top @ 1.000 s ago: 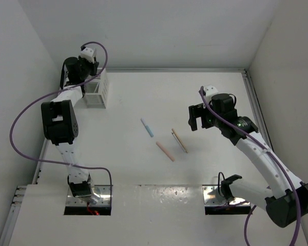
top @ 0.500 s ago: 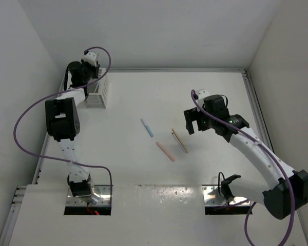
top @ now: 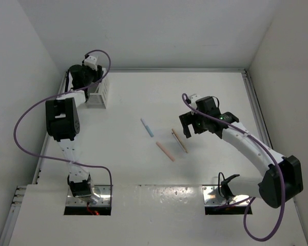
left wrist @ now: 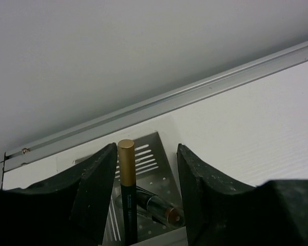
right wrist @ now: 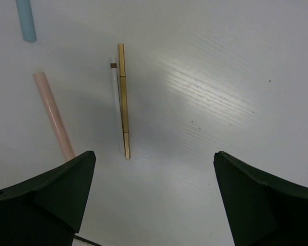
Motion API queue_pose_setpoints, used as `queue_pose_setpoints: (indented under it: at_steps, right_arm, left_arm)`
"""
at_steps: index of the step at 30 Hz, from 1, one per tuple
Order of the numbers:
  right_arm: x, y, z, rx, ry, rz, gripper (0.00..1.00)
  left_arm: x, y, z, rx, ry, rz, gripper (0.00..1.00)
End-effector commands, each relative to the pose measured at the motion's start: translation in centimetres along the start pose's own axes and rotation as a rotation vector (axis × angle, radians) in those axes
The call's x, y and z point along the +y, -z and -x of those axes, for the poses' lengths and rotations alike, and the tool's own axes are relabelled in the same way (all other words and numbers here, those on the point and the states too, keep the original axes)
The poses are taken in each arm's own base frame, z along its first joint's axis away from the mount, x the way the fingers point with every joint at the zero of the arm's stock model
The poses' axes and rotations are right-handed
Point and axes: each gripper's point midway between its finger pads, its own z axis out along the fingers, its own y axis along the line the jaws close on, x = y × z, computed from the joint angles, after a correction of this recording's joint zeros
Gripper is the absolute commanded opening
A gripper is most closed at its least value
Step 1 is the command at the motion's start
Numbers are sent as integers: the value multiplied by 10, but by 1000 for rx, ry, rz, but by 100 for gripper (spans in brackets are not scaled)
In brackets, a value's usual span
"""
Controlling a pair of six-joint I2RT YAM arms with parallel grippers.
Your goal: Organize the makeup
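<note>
Top external view: two steps are judged to be in hand at once, a drop-off at the far-left corner of the bench and a pick-up near its middle. The left arm (top: 61, 120) is stretched to the far-left corner, its gripper held nearly level over the white slatted box (top: 98, 92). In the left wrist view the left jaws are seen apart, with a black stick with a gold cap (left wrist: 127, 195) standing upright between them, close to one finger and clear of the other; it is taken as released into the box, where a second dark stick (left wrist: 156, 207) lies at a slant on the floor. The right arm (top: 246, 146) is reached forward and inward, its wrist tipped down over the middle of the bench. The right jaws are spread wide and nothing is held. Below them a tan stick (right wrist: 123, 102) lies touching or just beside a paler stick (right wrist: 114, 97); a salmon pink stick (right wrist: 54, 115) lies near, and a light blue stick (right wrist: 25, 20) further off. Next, the left jaws would need to be lifted straight up off the box, and the right jaws lowered astride one stick only, which the close-lying pair makes awkward.
</note>
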Motion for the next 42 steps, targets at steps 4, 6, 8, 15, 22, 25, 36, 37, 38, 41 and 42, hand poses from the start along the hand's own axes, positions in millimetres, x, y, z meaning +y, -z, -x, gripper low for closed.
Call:
queue_pose_setpoints:
  at_steps: [4, 6, 8, 15, 22, 25, 36, 37, 38, 41, 42]
  right_arm:
    - [10, -6, -7, 5, -3, 38, 97]
    - [10, -5, -11, 13, -12, 37, 97]
    - [10, -4, -15, 16, -20, 34, 97]
    - [12, 0, -30, 12, -67, 29, 97]
    - [16, 0, -45, 42, -96, 36, 96]
    - [18, 2, -47, 50, -95, 37, 96]
    - [10, 10, -70, 85, -76, -22, 96]
    - [9, 10, -72, 88, -77, -28, 96]
    - [7, 10, -74, 92, -71, -34, 96]
    - [6, 10, -77, 96, -72, -38, 96]
    - [6, 10, -78, 99, -69, -38, 96]
  left_arm:
    - [17, 34, 81, -103, 8, 84, 56]
    - [26, 52, 115, -147, 32, 143, 57]
    - [34, 65, 133, -150, 61, 249, 57]
    - [-22, 118, 162, -59, 214, 307, 57]
    - [-164, 142, 64, 265, 382, 56, 57]
    - [-213, 143, 17, 405, 402, 16, 61]
    - [-312, 153, -31, 568, 554, 3, 63]
    - [-313, 152, -29, 560, 577, 7, 64]
    - [-319, 153, -28, 561, 586, -1, 64]
    - [-332, 154, -43, 624, 597, 49, 65]
    - [-337, 155, -58, 662, 569, 85, 65]
